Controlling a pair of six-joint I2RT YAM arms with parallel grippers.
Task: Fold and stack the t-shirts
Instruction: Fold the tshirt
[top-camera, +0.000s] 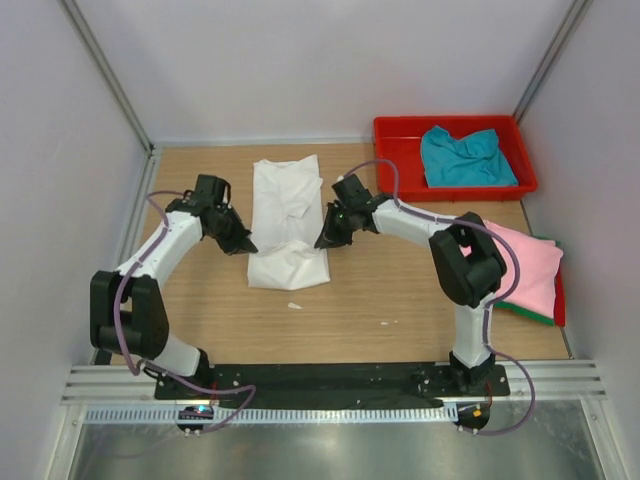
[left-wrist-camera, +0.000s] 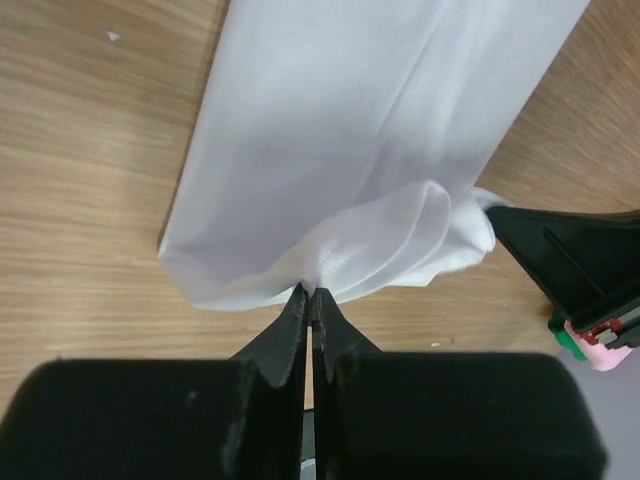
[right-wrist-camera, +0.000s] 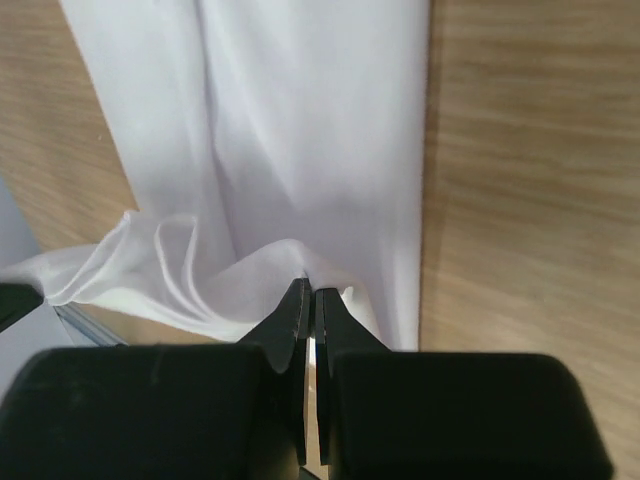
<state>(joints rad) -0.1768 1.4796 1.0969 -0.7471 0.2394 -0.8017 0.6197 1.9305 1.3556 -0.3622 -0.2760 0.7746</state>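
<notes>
The white t-shirt lies on the table as a long narrow strip, its near end lifted and folded over. My left gripper is shut on the shirt's near left corner. My right gripper is shut on its near right corner. The white cloth fills part of the left wrist view and part of the right wrist view. The teal t-shirt lies crumpled in the red tray. The pink t-shirt lies folded on the green t-shirt at the right edge.
The wooden table is walled by white panels at the back and sides. A second red tray edge shows under the folded stack on the right. Small white scraps lie on the table near the front.
</notes>
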